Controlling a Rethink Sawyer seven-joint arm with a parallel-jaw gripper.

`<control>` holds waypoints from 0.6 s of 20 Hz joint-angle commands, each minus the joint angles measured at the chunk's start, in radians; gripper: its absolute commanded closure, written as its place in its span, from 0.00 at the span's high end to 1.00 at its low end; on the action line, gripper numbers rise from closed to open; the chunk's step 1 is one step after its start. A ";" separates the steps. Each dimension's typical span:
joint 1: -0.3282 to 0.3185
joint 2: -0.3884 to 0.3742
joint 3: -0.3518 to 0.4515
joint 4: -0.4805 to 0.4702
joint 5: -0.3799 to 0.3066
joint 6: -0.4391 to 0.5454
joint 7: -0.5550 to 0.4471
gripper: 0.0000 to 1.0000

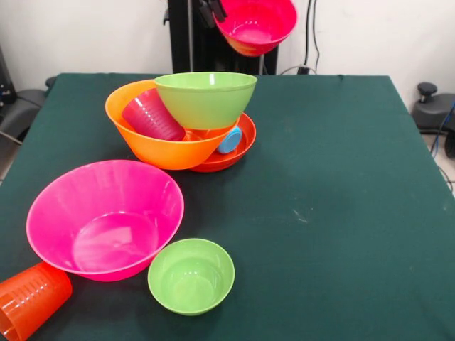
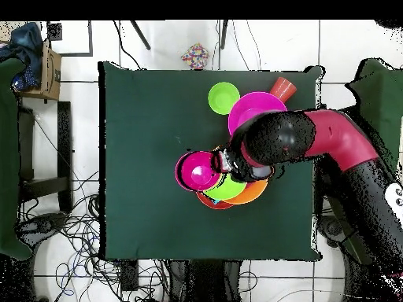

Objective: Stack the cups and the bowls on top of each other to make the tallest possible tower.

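My gripper (image 1: 212,11) is at the top edge, shut on the rim of the small crimson bowl (image 1: 256,25), which hangs tilted high above the table's far side. In the overhead view the gripper (image 2: 227,161) holds this bowl (image 2: 197,171) just beside the tower. The tower has the shallow red-orange bowl (image 1: 240,145) as base, the large orange bowl (image 1: 163,145) leaning in it, and the medium lime green bowl (image 1: 206,96) on top. A translucent reddish-purple cup (image 1: 151,115) lies in the orange bowl. A blue cup (image 1: 229,140) is wedged underneath.
The large pink bowl (image 1: 106,217) sits upright at the near left, with the small lime green bowl (image 1: 190,275) beside it. An orange-red cup (image 1: 28,302) lies on its side at the near left corner. The arm (image 2: 315,138) reaches over the pink bowl (image 2: 256,106).
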 commanded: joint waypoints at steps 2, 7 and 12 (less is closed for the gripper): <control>0.044 -0.013 0.015 -0.064 -0.007 0.094 -0.261 0.00; 0.032 -0.004 0.018 -0.091 0.001 0.136 -0.288 0.00; 0.060 -0.027 -0.010 -0.139 -0.150 0.156 -0.411 0.00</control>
